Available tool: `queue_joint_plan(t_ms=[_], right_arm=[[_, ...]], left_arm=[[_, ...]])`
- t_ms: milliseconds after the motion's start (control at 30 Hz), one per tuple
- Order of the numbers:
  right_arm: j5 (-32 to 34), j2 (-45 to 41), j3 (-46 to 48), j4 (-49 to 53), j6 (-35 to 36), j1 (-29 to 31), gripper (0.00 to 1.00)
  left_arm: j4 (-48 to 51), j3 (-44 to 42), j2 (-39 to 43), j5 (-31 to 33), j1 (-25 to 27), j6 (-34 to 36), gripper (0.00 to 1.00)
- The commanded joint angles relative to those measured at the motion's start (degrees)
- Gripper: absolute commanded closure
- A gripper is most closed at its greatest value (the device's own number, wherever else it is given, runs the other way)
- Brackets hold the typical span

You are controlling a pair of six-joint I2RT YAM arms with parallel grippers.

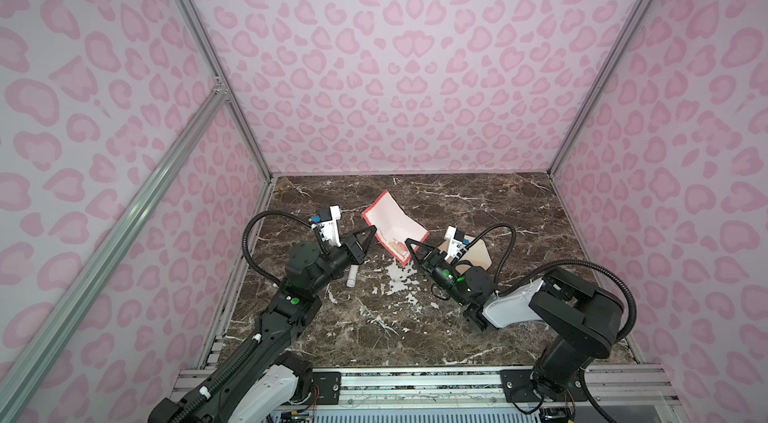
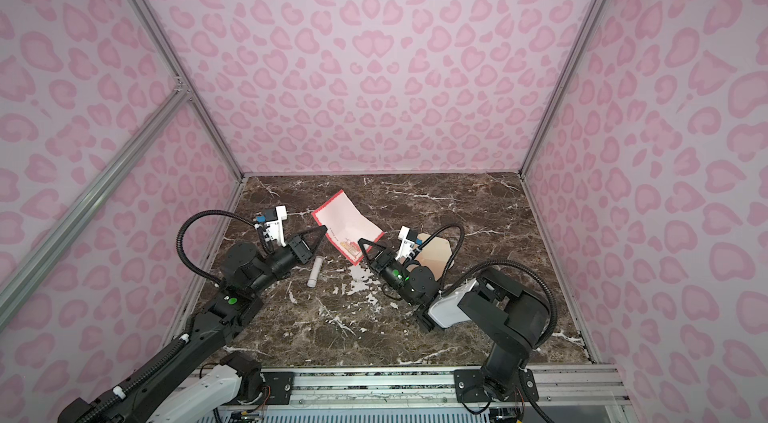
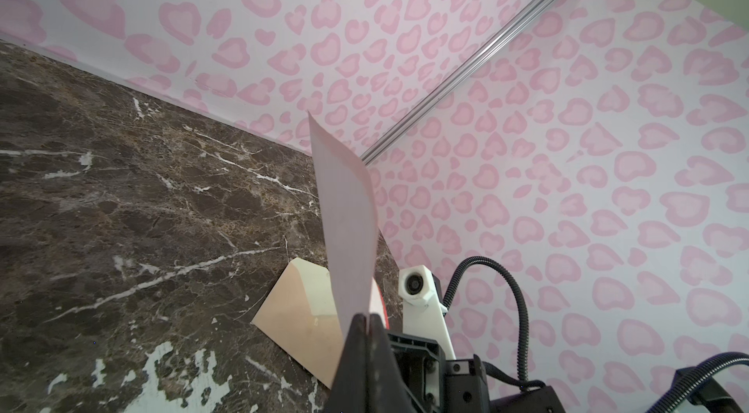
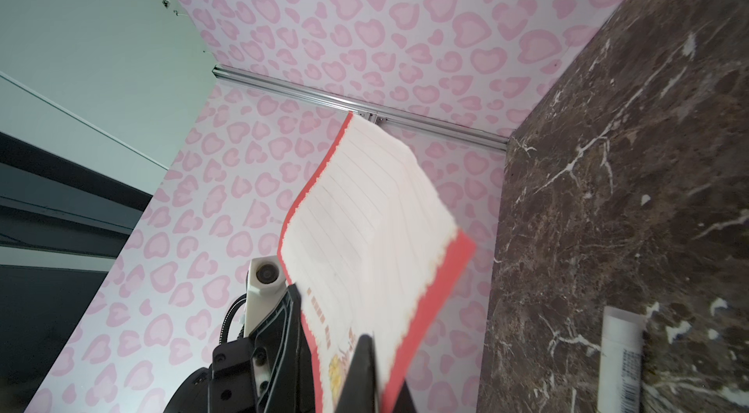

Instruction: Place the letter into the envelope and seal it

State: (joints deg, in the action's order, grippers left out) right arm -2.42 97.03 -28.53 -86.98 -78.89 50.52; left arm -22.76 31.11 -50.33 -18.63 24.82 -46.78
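The letter [image 1: 392, 219] [image 2: 347, 219], pale pink with a red border, hangs bowed above the marble table between both grippers. My left gripper [image 1: 374, 229] [image 2: 324, 227] is shut on its left edge; the left wrist view shows the plain back of the letter [image 3: 348, 228] rising from the closed gripper [image 3: 369, 319]. My right gripper [image 1: 409, 243] [image 2: 360, 241] is shut on the corner with the small picture, where the lined letter [image 4: 373, 224] is pinched by the gripper [image 4: 377, 366]. The peach-tan envelope [image 1: 480, 254] [image 2: 436, 252] [image 3: 296, 309] lies flat behind the right wrist, partly hidden.
A white tube [image 1: 352, 276] [image 2: 314, 271] [image 4: 620, 362] lies on the table [image 1: 478, 200] under the left gripper. Pink-patterned walls close in the back and both sides. White worn patches mark the marble in the middle.
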Motion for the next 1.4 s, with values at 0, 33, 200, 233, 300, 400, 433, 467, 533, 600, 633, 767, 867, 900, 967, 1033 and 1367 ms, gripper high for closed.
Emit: queue_joint_plan(t_ms=[0, 33, 200, 233, 300, 400, 433, 467, 533, 600, 633, 767, 867, 900, 967, 1033, 1367], right_arm=[[0.42, -0.44, 0.23, -2.32, 0.34, -0.07, 0.96], [0.31, -0.66, 0.23, -2.27, 0.4, -0.08, 0.97], [0.22, -1.65, 1.12, -2.3, 0.69, -0.43, 1.0], [0.17, -1.86, 1.49, -2.23, 0.81, -0.51, 1.0], [-0.25, -2.51, 2.05, -1.34, 1.25, -0.86, 1.0], [-0.21, -4.8, 3.1, 2.94, 3.35, -1.2, 1.0], [-0.43, -5.86, 3.14, 4.86, 4.51, -1.22, 1.0], [-0.64, -7.0, 3.28, 6.76, 5.51, -1.27, 1.0], [-0.97, -9.96, 3.23, 12.06, 8.69, -1.39, 1.0], [-0.95, -13.43, 2.98, 18.35, 12.46, -1.48, 1.0], [-0.85, -15.72, 2.57, 22.67, 15.09, -1.55, 1.0], [0.41, -25.74, -1.25, 45.07, 28.01, -1.66, 1.0], [1.38, -31.31, -4.97, 59.58, 36.69, -1.66, 1.0], [1.76, -32.77, -5.65, 62.55, 38.91, -1.66, 1.0], [3.01, -35.75, -6.48, 67.52, 42.55, -1.66, 1.0], [3.31, -38.42, -6.79, 70.78, 45.36, -1.74, 1.0], [-3.45, -50.51, -10.98, 88.29, 53.71, -3.34, 1.0]], left_arm=[[0.07, 0.27, -0.11, 0.17, -0.12, 0.91, 0.96], [0.25, 0.27, -0.21, 0.18, -0.11, 0.89, 0.97], [2.53, 0.59, 0.88, 0.93, -0.12, 1.53, 0.75], [3.52, 0.8, 1.34, 1.27, -0.1, 2.0, 0.69], [5.78, 1.45, 2.18, 2.05, -0.12, 3.11, 0.55], [9.96, 2.26, 3.81, 3.56, -0.26, 4.98, 0.37], [11.35, 2.54, 4.43, 4.08, -0.37, 5.6, 0.32], [12.92, 2.71, 4.96, 4.54, -0.46, 6.1, 0.29], [16.14, 2.96, 6.36, 5.91, -0.79, 7.48, 0.24], [18.85, 3.19, 7.66, 7.19, -1.31, 8.74, 0.21], [20.34, 3.46, 8.39, 8.04, -1.57, 9.32, 0.21], [25.12, 4.36, 10.79, 11.54, -2.63, 12.03, 0.19], [27.1, 4.48, 11.63, 13.72, -3.17, 13.43, 0.18], [27.27, 4.34, 11.66, 14.11, -3.27, 13.68, 0.18], [27.04, 4.01, 10.95, 14.37, -3.61, 14.09, 0.18], [25.34, 2.85, 9.6, 13.71, -3.79, 14.1, 0.18], [7.69, -2.09, -1.82, 0.35, -4.1, 10.06, 0.25]])
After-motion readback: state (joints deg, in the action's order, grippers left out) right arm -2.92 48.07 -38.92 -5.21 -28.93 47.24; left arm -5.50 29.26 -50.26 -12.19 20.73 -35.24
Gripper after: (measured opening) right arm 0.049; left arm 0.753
